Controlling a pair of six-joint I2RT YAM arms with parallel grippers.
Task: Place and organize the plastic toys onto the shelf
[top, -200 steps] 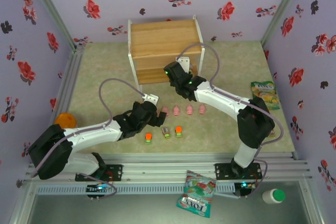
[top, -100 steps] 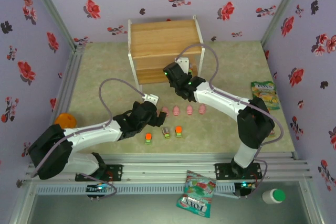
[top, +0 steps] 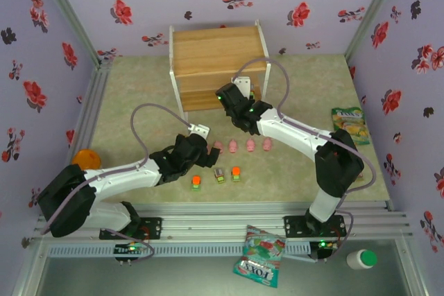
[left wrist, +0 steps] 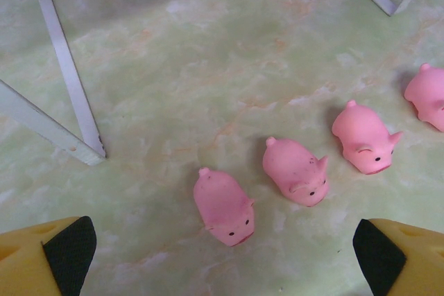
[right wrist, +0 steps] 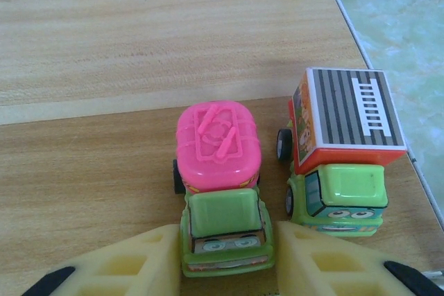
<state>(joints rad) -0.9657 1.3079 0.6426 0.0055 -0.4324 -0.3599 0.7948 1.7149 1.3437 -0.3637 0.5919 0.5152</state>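
The left arm [top: 118,178] is stretching from lower left toward the middle, left gripper [left wrist: 222,258] gaping wide. The right arm [top: 291,129] is reaching up the middle, right gripper [right wrist: 227,247] pinching a toy truck [right wrist: 220,164].

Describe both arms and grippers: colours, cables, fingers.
The left arm and right arm have white links between bulky black joints, each with a grey cable looping off it. The left gripper has yellow fingers with black pads. The right gripper has paler yellow, ribbed fingers, black at the outer edges.
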